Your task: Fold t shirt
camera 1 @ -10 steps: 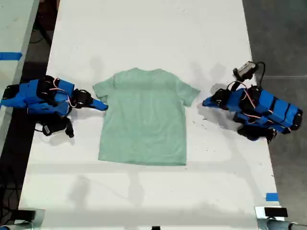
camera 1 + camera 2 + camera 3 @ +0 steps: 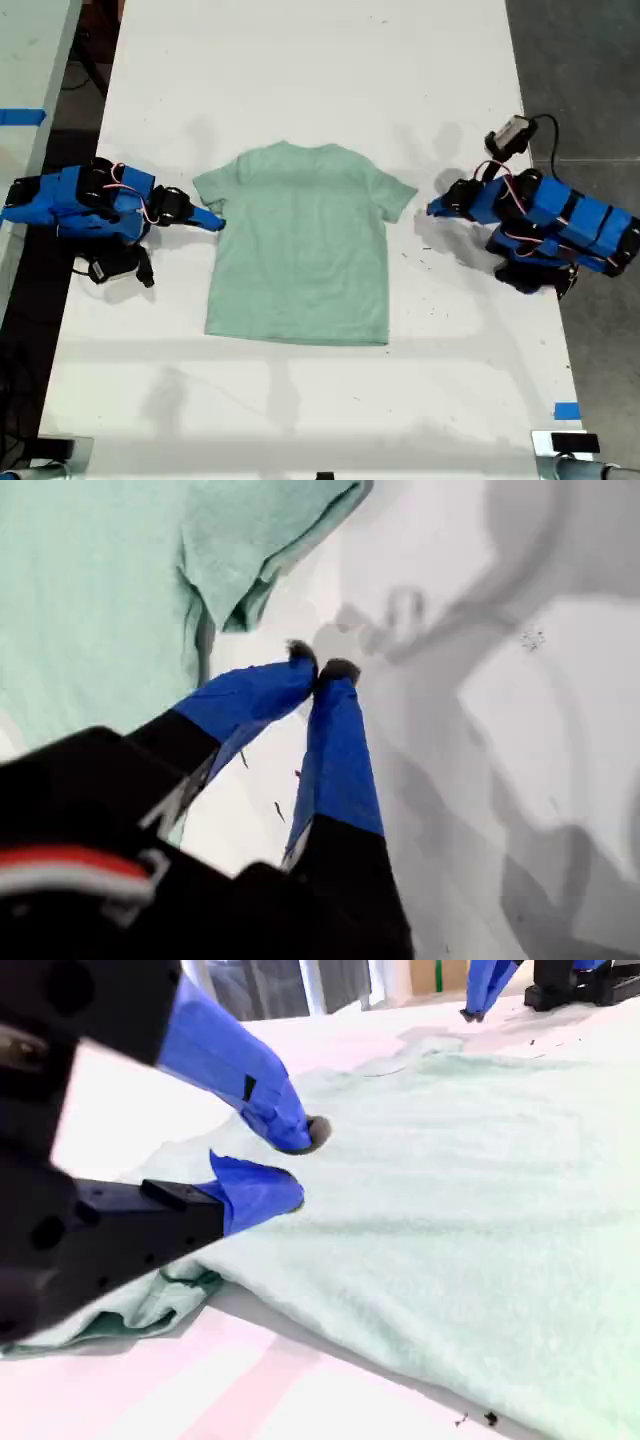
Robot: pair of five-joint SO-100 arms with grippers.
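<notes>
The t shirt [image 2: 298,245] lies flat and unfolded on the white table [image 2: 300,70], near the middle of the exterior view, with its round neck toward the far edge and its hem toward the near edge. Both short sleeves are spread outward, one to the exterior view's left and one to the exterior view's right. My first gripper [image 2: 320,668] is on the arm at the exterior view's right [image 2: 437,210]. Its two blue fingers [image 2: 335,750] meet at their dark tips, so the jaws are closed with nothing between them. It hangs over bare table just beside the right-hand sleeve of the shirt [image 2: 110,610], close to the cloth but apart from it. My second gripper [image 2: 300,1165] is on the arm at the exterior view's left [image 2: 212,221]. Its jaws stand slightly apart, one finger above the other, and no cloth is caught between them. The tips are at the edge of the left-hand sleeve, over the shirt [image 2: 460,1220]; whether the lower finger touches the cloth cannot be determined. The sleeve edge under this gripper is slightly bunched. A few small dark specks lie on the table near the right-hand arm in the exterior view.
</notes>
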